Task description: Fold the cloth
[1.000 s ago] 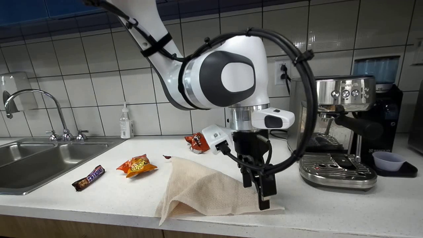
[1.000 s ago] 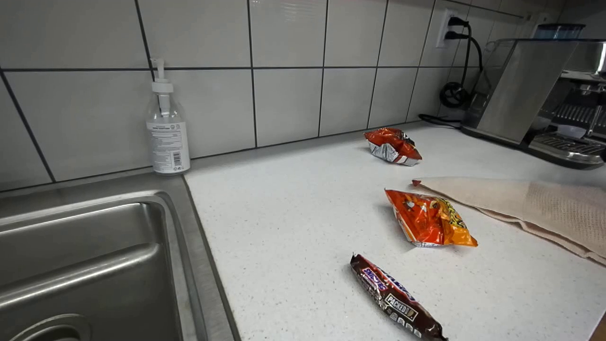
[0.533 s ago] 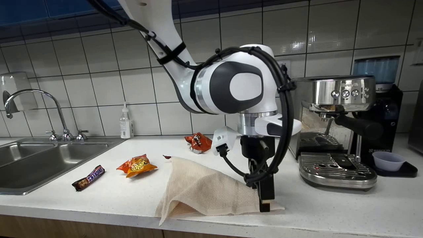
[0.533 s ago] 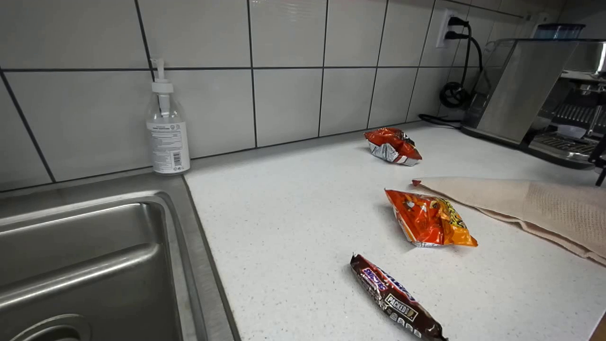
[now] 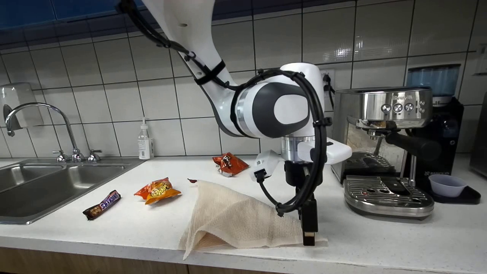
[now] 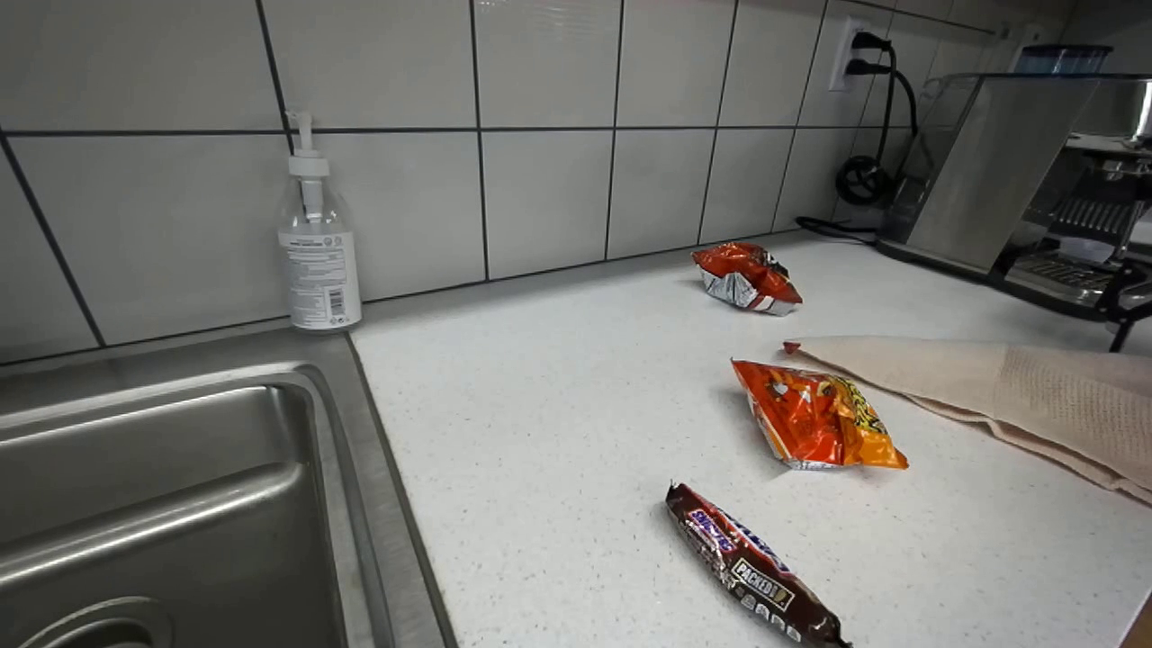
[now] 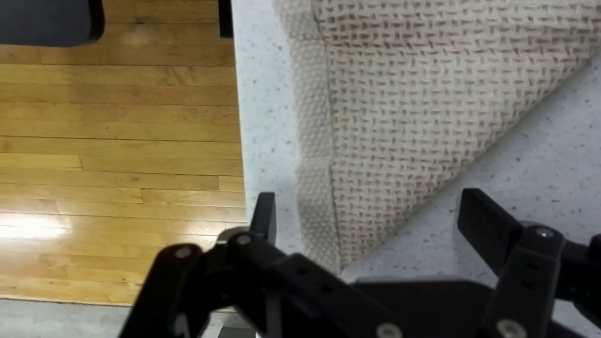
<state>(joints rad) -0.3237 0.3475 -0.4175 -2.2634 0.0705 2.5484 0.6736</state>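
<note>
the end effector (image 7: 368, 213) stands at a corner of the beige cloth (image 7: 408, 117), its fingers (image 7: 488, 225) spread wide apart; in the wrist view the cloth's narrow tip shows between them. the cloth lies rumpled on the white tabletop (image 5: 380, 243), along its front edge. a small dark red bit (image 5: 193, 180) shows at its back corner. farther out lie an orange packet (image 6: 814, 414), a red packet (image 6: 747, 274) and a brown candy bar (image 6: 756, 567), seen in both exterior views. beyond these, a coffee machine (image 5: 392, 116) stands to one side, and a pump bottle (image 6: 317, 265) stands beside the sink (image 6: 378, 468) on the opposite side.
</note>
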